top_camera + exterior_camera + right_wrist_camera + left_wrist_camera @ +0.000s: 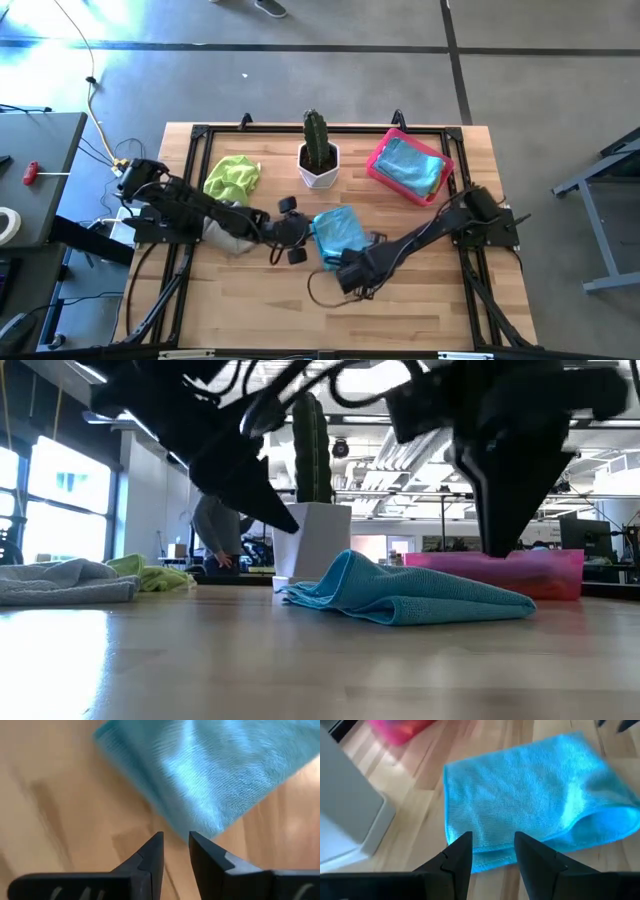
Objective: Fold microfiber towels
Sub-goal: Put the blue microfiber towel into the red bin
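Observation:
A light blue towel [340, 232] lies folded on the table's middle, with its rounded fold standing up a little [410, 592]. My left gripper [300, 232] is open just left of it, its fingers [492, 854] over the towel's left edge [485, 855] and touching nothing that I can see. My right gripper [340, 268] hangs at the towel's near corner [200, 825], fingers [175, 847] a narrow gap apart and empty. A lime green towel [232, 178] lies bunched at far left. A grey towel [225, 238] lies under my left arm.
A cactus in a white pot [320, 160] stands at the far middle, close behind the blue towel. A pink tray [380, 165] at far right holds another folded light blue towel [410, 165]. Bare wood lies along the near edge [330, 320].

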Action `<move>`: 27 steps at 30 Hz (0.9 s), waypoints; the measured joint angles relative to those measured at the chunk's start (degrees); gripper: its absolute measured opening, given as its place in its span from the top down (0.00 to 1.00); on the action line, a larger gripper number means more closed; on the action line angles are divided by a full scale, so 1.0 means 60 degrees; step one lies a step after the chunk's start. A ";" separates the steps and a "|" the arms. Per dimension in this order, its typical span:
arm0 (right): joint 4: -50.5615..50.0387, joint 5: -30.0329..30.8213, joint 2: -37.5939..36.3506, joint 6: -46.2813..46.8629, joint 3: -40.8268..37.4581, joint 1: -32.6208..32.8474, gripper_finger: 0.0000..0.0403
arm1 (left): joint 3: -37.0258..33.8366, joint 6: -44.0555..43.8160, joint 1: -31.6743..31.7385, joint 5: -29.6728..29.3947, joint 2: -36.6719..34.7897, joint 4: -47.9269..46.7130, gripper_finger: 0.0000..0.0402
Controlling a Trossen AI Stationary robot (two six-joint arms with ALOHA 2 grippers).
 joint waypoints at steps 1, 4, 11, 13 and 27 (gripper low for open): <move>0.0530 0.0265 -0.0224 0.0571 -0.0495 0.0032 0.79 | -0.0006 0.0131 0.0109 0.0175 0.0001 0.0132 0.66; 0.2025 0.1110 -0.0778 0.2380 -0.1947 0.0150 0.79 | 0.0023 -0.0020 0.0370 0.0672 0.0210 0.0647 0.66; 0.5313 0.1846 -0.1030 0.4225 -0.3942 0.0525 0.79 | -0.0007 -0.0072 0.0649 0.1062 0.1025 0.1077 0.66; 0.5703 0.2027 -0.1044 0.4434 -0.4135 0.0597 0.79 | 0.0008 -0.0012 0.0669 0.1283 0.1409 0.1341 0.66; 0.4836 0.2678 -0.1024 0.2893 -0.4223 0.0766 0.79 | 0.0088 -0.1391 0.0327 0.1996 0.2672 0.2146 0.66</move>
